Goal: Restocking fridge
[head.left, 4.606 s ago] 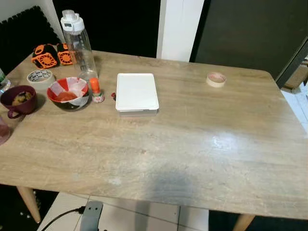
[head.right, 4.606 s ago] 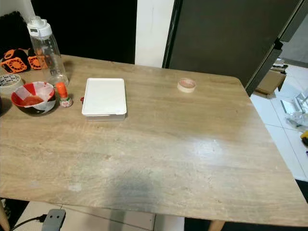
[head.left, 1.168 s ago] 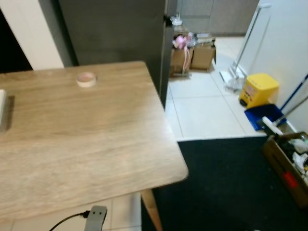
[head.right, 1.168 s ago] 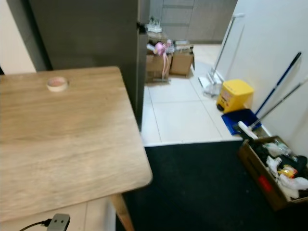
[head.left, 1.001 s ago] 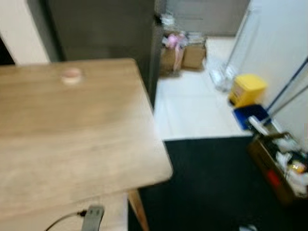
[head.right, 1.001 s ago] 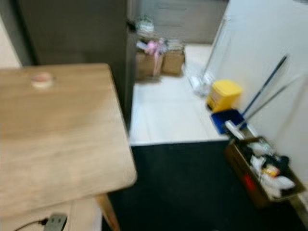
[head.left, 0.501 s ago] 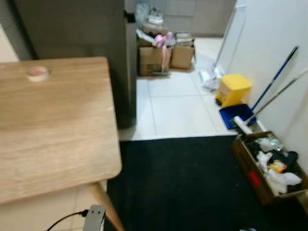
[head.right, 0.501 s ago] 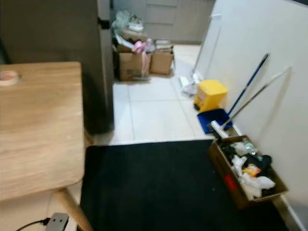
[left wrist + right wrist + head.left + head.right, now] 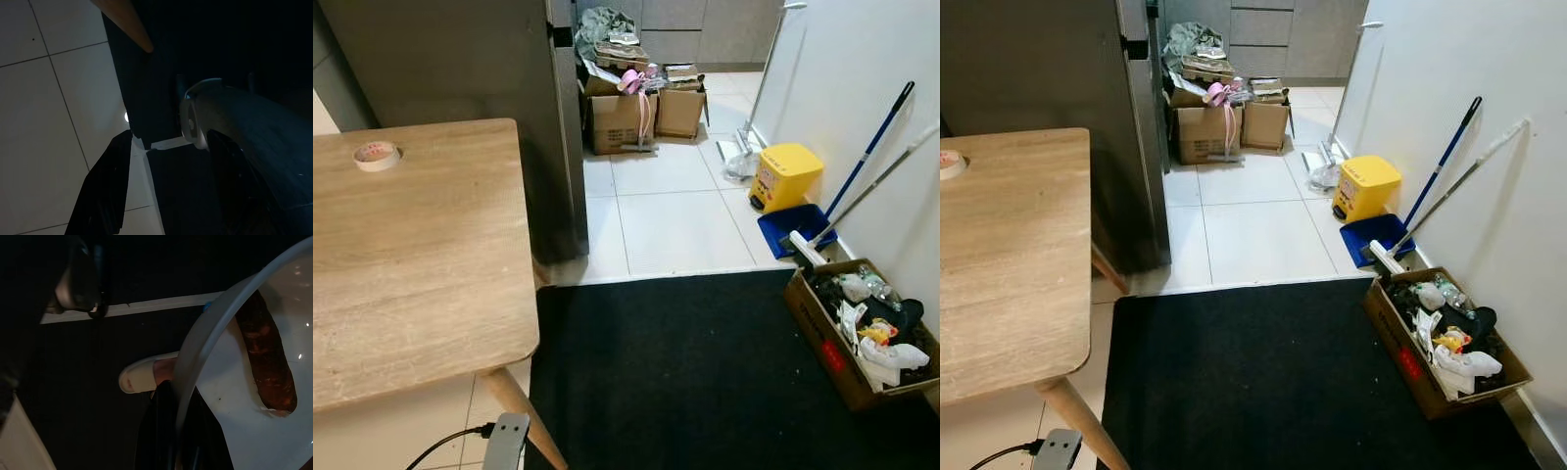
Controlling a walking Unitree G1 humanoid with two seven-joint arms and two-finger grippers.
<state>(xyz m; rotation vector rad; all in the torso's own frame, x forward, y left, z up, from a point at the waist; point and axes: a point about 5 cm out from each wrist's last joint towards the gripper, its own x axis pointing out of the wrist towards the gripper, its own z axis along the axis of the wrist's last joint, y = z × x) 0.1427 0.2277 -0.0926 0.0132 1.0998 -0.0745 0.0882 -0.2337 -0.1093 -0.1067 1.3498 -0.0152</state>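
the light wooden surface (image 9: 421, 264) with its rounded corner was seen at the robot's left in the head views, and a roll of pale tape (image 9: 377, 155) lay near its far edge. behind it stood the tall dark grey fridge (image 9: 460, 69), its door closed, reaching down to the white tiled floor (image 9: 666, 220). a black mat (image 9: 1273, 382) covered the floor nearer the robot. past the fridge, brown cardboard boxes (image 9: 636, 113) with pink ribbon and clutter on top were stacked against grey cabinets. along the white wall at the right, a yellow bin (image 9: 785, 176), a blue dustpan (image 9: 798, 227) and two leaning long handles (image 9: 876, 157) were seen, with an open cardboard box of rubbish (image 9: 1445, 343) nearer on the mat.

what the head views left out was given by the wrist views. in the right wrist view, a white plate (image 9: 244, 396) carrying a dark reddish-brown piece of food (image 9: 266, 362) was seen held over the dark mat, the right gripper's black fingers (image 9: 161, 431) closed on its rim from below. a pale slipper-like shape (image 9: 146, 374) lay on the mat beyond it.

in the left wrist view, the left gripper (image 9: 166, 181) hung pointing down at the floor where tile met mat, its two black fingers (image 9: 105, 186) spread wide apart with nothing between them. a wooden table leg (image 9: 124, 22) and a rounded dark grey robot part (image 9: 230, 117) were also made out there.
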